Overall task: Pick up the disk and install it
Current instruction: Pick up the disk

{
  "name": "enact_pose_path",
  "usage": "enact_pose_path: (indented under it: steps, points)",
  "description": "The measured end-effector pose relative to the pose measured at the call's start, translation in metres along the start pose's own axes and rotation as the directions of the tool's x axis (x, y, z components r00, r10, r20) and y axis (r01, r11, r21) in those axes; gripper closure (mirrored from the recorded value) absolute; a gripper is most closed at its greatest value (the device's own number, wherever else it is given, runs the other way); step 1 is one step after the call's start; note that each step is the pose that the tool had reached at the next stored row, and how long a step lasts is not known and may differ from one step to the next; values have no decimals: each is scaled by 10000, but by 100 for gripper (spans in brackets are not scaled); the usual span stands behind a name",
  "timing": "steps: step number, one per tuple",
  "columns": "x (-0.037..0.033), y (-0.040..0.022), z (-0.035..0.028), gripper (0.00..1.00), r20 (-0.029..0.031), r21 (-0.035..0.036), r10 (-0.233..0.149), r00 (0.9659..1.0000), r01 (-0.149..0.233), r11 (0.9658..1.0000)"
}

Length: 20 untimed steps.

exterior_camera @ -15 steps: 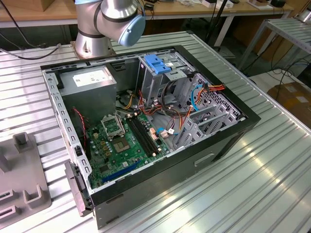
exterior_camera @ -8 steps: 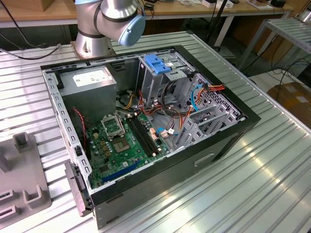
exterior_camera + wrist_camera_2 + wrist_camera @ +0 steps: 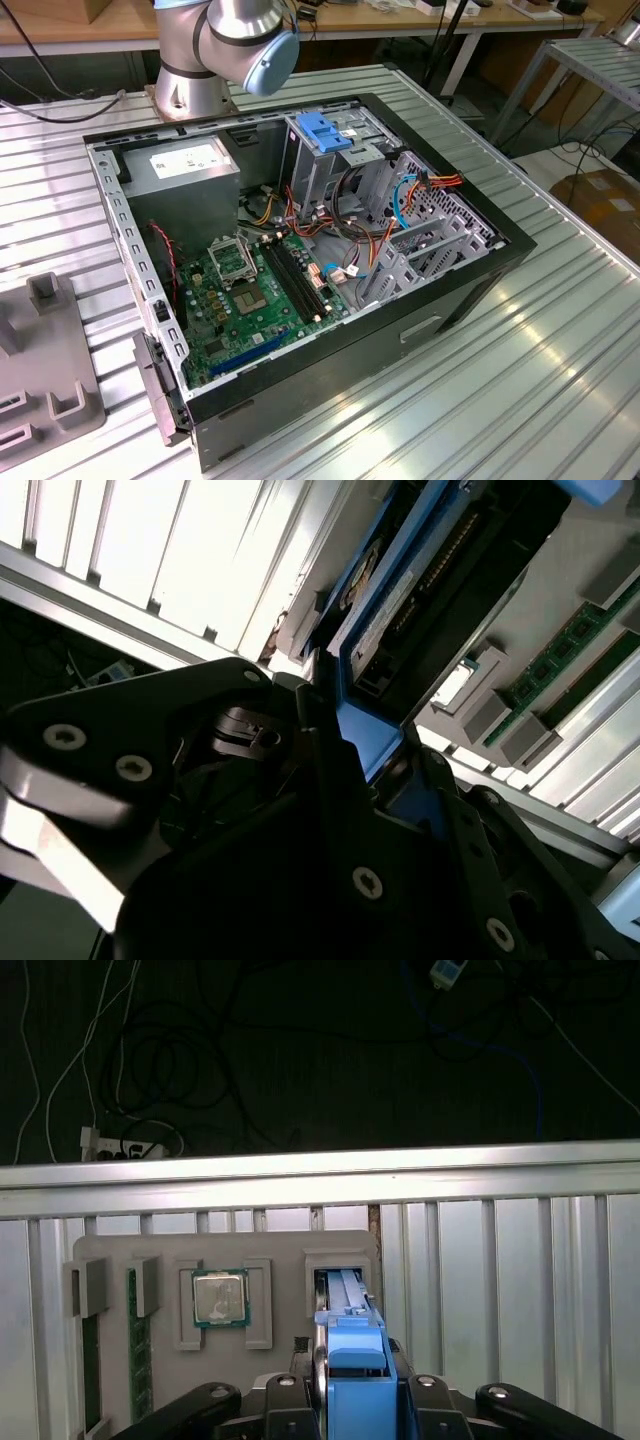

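The disk (image 3: 345, 1295) stands on edge in a slot of the grey holder tray (image 3: 275, 1250), its light-blue bracket (image 3: 356, 1355) facing the camera. In the first wrist view my gripper (image 3: 356, 1388) has its dark fingers (image 3: 285, 1400) pressed against both sides of that bracket, shut on it. In the second wrist view the disk (image 3: 420, 575) shows its dark underside and blue edge, and the gripper (image 3: 365, 745) clamps the blue end.
The tray also holds a processor chip (image 3: 220, 1298) and a memory stick (image 3: 140, 1350). In the exterior view the open computer case (image 3: 470, 290) lies on the ribbed metal table, with a drive cage with a blue tab (image 3: 325, 135), a power-supply box (image 3: 185, 165) and the motherboard (image 3: 260, 290).
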<state>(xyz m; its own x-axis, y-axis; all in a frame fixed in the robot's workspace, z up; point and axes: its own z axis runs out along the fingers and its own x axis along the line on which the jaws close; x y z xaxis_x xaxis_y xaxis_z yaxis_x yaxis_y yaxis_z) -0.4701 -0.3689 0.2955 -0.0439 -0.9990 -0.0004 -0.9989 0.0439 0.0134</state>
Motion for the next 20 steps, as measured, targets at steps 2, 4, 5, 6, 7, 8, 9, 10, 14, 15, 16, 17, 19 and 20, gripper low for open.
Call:
enact_pose_path:
  steps: [2,4,5,6,7,8,9,10,14,15,16,17,19,20]
  points:
    - [0,0,0,63,0,0,0,10000,0,10000]
    - [0,0,0,63,0,0,0,10000,0,10000]
    - [0,0,0,63,0,0,0,10000,0,10000]
    - [0,0,1,63,0,0,0,10000,0,10000]
    - [0,0,1,63,0,0,0,10000,0,10000]
    - [0,0,1,63,0,0,0,10000,0,10000]
    - [0,0,-4,63,2,3,0,10000,0,10000]
    - [0,0,-16,63,0,0,0,10000,0,10000]
    - [0,1,-67,63,0,1,0,10000,0,10000]
    - [0,1,-83,63,0,1,0,10000,0,10000]
    - [0,1,-107,63,1,1,0,10000,0,10000]
    - [0,1,-121,63,0,1,0,10000,0,10000]
    - [0,2,-155,63,0,1,0,10000,0,10000]
    - [0,2,-174,63,1,1,0,10000,0,10000]
